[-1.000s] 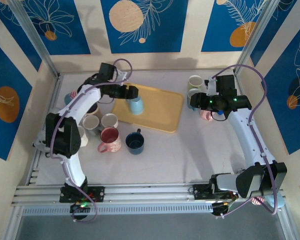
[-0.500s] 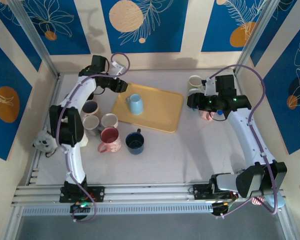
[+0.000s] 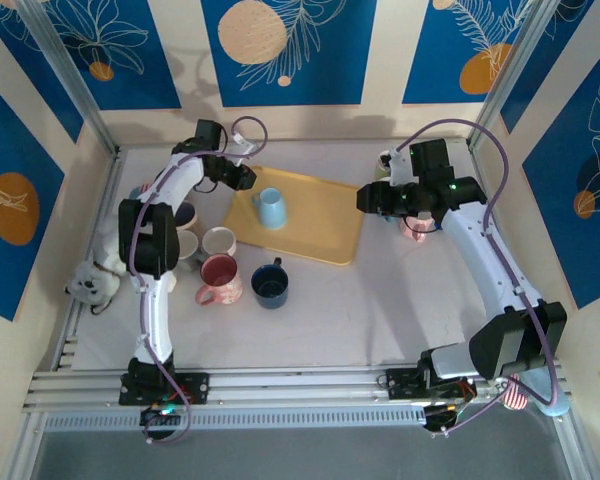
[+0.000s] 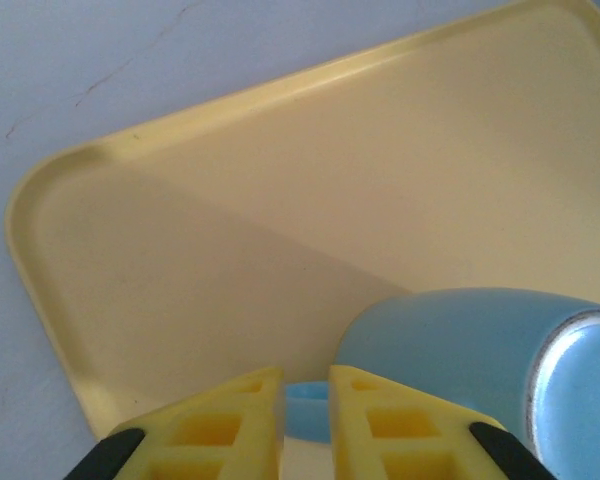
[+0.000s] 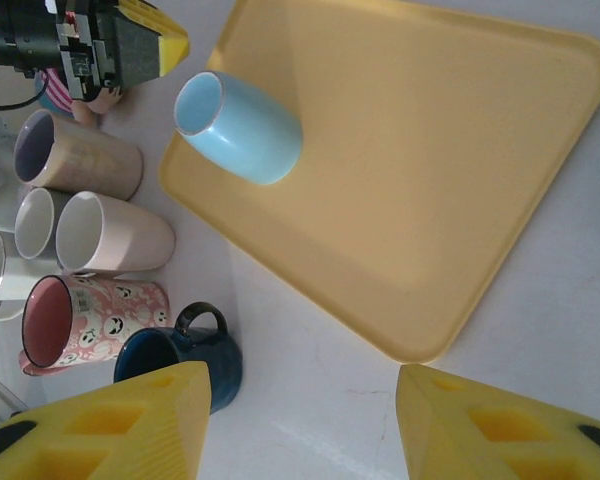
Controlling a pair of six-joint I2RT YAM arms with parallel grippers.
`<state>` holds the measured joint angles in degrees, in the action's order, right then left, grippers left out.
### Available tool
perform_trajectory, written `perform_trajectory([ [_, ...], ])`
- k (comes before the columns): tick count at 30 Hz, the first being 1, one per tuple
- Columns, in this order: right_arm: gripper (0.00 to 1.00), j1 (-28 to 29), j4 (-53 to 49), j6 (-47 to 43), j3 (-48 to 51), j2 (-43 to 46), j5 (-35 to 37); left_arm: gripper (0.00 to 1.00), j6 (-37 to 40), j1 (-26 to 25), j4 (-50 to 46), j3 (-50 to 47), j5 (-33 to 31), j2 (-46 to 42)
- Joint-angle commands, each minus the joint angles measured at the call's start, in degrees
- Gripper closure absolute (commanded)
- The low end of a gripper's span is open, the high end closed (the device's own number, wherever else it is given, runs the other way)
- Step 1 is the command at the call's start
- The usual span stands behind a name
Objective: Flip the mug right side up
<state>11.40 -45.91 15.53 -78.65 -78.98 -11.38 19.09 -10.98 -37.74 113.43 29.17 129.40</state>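
One mug mattered here, the light blue mug (image 3: 270, 208), and it stood on the yellow tray (image 3: 330, 218) toward its back-left part, mouth down as far as I could judge from overhead, so the flip itself looked still to be done. The left gripper (image 3: 246, 178) sat just beside it over the tray's back-left corner, fingers pinched nearly together with nothing between them, so it wasn't gripping anything. On the left wrist cam the mug's handle (image 4: 305, 408) poked out right past the fingertips, very close, and that was the bit I cared about. To do this step well I'd go straight in to the handle and grip it to turn the mug over, with no sideways swing that could clip it and tip the mug over. The right gripper (image 3: 368, 200) hovered over the tray's far right edge, fingers spread wide and empty, well apart from the mug, so I'd just leave it parked. The pink mug (image 3: 220, 278) and navy mug (image 3: 270, 285) on the table were well clear.
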Motion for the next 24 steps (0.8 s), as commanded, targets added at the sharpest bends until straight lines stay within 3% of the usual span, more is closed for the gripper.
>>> perform_trajectory([
  [1,0.47,0.3,-0.8,-0.2,-1.8,-0.3,-0.8,0.82,2.5,-0.7,-0.9,1.9,3.1,1.8],
  [13,0.48,0.3,0.0,0.1,-2.0,-0.6,-0.4,0.85,5.6,-2.1,-2.7,-2.4,5.5,0.0],
  [24,0.48,0.4,1.6,1.2,-2.1,-1.6,-1.3,0.86,7.0,-2.6,-1.6,-18.0,6.3,-13.4],
])
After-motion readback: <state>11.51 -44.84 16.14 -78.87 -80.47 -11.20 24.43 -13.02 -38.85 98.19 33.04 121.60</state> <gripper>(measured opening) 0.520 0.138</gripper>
